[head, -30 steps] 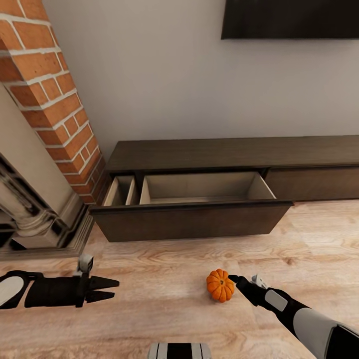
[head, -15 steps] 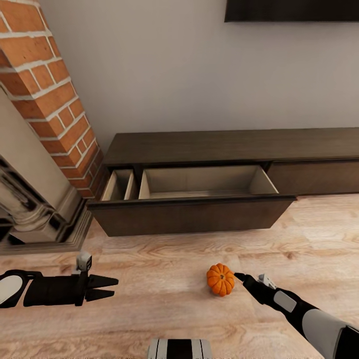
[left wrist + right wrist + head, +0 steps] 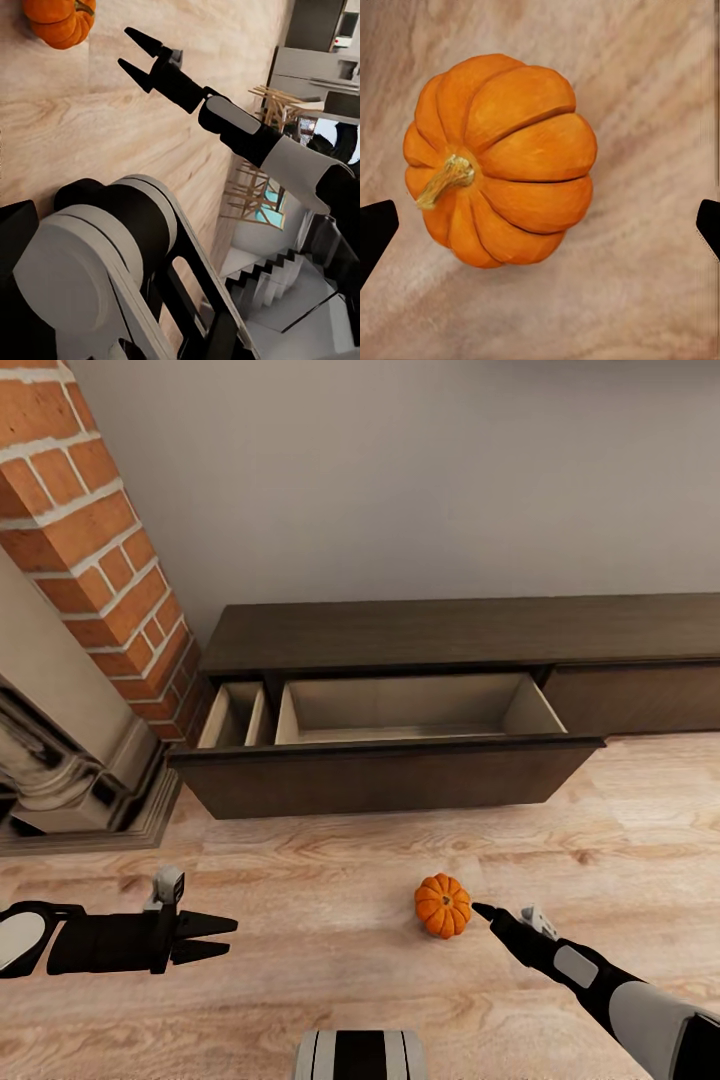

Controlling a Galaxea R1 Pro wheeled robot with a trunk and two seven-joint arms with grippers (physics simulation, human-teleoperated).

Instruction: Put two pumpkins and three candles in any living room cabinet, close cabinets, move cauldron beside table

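At the near edge of the head view, the robot's own base shows as a grey and black striped block above a pale wood-plank floor. The left gripper hangs low over the planks at the left, its two black fingers slightly parted and holding nothing, pointing toward the centre of the room. On the right, the right gripper reaches forward on a black and grey arm, its tip just beside a small orange pumpkin that sits on the floor. The right wrist view looks straight down on the pumpkin, ribbed, with its tan stem pointing sideways; the two dark fingertips stand wide apart at the picture's opposite edges, clear of the fruit on both sides. The left wrist view catches the same pumpkin and the right gripper with its jaws spread, near the pumpkin but apart from it.

Beyond the pumpkin, the long dark-brown cabinet stands against the grey wall. Its wide drawer is pulled out, showing two pale beige compartments, a narrow one at the left and a broad one at the right. A red brick fireplace column rises at the far left.
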